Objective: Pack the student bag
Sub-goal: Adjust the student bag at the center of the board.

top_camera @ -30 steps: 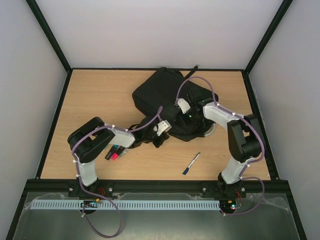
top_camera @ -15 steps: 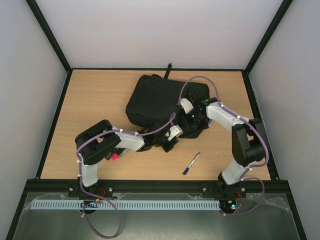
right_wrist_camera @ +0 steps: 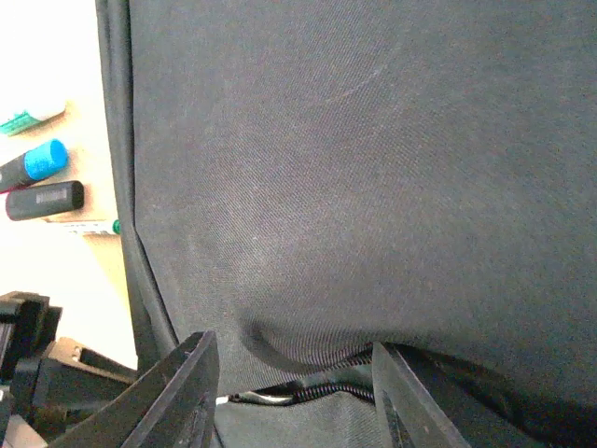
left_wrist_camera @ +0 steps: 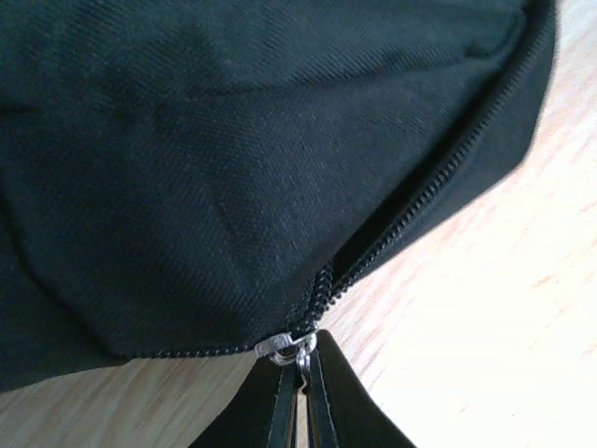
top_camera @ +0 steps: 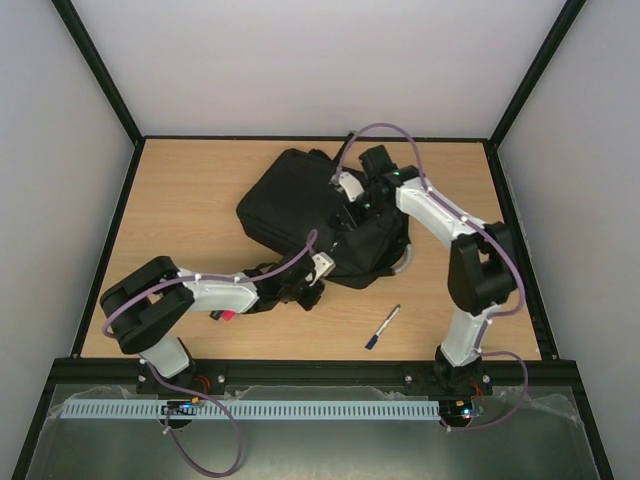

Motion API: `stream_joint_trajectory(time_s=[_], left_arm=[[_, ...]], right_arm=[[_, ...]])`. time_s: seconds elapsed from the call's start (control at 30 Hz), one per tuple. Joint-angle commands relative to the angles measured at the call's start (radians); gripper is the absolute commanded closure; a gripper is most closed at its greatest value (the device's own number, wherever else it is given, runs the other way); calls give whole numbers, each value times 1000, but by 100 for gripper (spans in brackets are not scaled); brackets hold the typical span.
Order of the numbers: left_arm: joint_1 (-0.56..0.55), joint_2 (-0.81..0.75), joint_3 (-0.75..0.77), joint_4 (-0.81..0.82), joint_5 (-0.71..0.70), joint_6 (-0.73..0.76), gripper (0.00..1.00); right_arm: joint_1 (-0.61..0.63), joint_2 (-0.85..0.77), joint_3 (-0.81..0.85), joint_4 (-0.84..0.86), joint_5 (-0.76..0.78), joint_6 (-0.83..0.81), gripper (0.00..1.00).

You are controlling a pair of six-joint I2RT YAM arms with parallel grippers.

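The student bag (top_camera: 295, 200), large, black and soft, lies in the middle of the table, its grey handle (top_camera: 404, 262) at its right side. My left gripper (top_camera: 305, 290) is at the bag's near edge, shut on the silver zip pull (left_wrist_camera: 284, 345) where the zip line (left_wrist_camera: 420, 215) ends. The zip runs away from it along the bag's edge. My right gripper (top_camera: 350, 200) sits on top of the bag (right_wrist_camera: 373, 140). Its fingers (right_wrist_camera: 187, 392) stand apart, pressed onto a bulge of fabric with the zip between them.
A blue-capped pen (top_camera: 383, 327) lies on the wood near the right arm's base. A pink marker (top_camera: 228, 314) shows under the left arm. The right wrist view shows a blue-capped marker (right_wrist_camera: 33, 163) and a black one (right_wrist_camera: 47, 199) beside the bag.
The bag has turned and slid left and slightly nearer with my right gripper on it. My left gripper moved right, then back left and nearer, staying shut.
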Motion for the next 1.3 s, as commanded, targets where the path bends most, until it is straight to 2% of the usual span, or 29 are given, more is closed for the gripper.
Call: stream_joint_trajectory(time_s=[0.0, 0.1, 0.27, 0.47, 0.63, 0.73, 1.07, 1.27], left_arm=[[33, -71, -75, -78, -87, -95, 97], [61, -109, -107, -99, -113, -124, 98], [97, -144, -140, -125, -128, -136, 98], [105, -161, -160, -118, -136, -131, 97], [106, -180, -182, -91, -127, -128, 98], [105, -204, -194, -85, -126, -133, 98], [106, -259, -214, -97, -122, -140, 97], [105, -242, -208, -80, -78, -161, 98]], right_arm=[[103, 144, 133, -48, -99, -13, 54], [164, 227, 186, -57, -98, -20, 55], [190, 293, 201, -65, -88, -2, 57], [190, 145, 210, -106, -80, -5, 57], [191, 112, 317, -147, -114, 33, 57], [192, 165, 381, -136, -129, 64, 59], [248, 486, 626, -191, -128, 68, 61], [262, 566, 584, -185, -42, 94, 62]])
